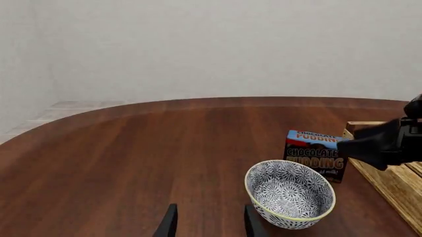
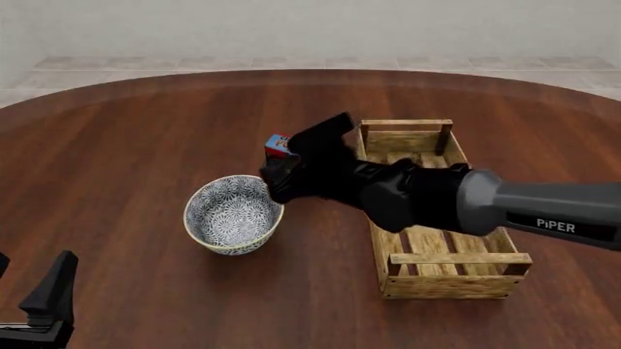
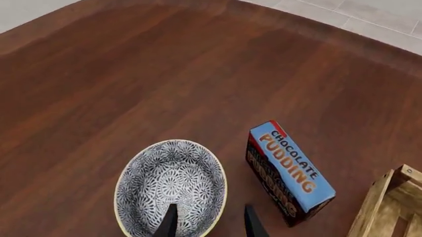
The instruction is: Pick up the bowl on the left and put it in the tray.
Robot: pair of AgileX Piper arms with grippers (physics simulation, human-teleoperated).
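Observation:
The blue-and-white patterned bowl (image 2: 233,214) sits upright on the wooden table, left of the slatted wooden tray (image 2: 386,251). My right gripper (image 2: 275,182) reaches across from the right and is open at the bowl's (image 3: 168,185) rim on the pudding-box side. In the right wrist view one fingertip (image 3: 170,219) is over the bowl's inside and the other is outside the rim. Whether they touch the rim is unclear. My left gripper (image 2: 29,282) rests open near the front left edge with nothing between its fingers (image 1: 169,224); the bowl (image 1: 290,192) lies ahead of it.
A chocolate pudding box (image 3: 290,173) stands on the table between the bowl and the tray (image 3: 389,207), mostly hidden by the right arm (image 2: 437,196) in the front view. The tray holds nothing. Bare brown tabletop (image 2: 116,145) spreads to the left and far side.

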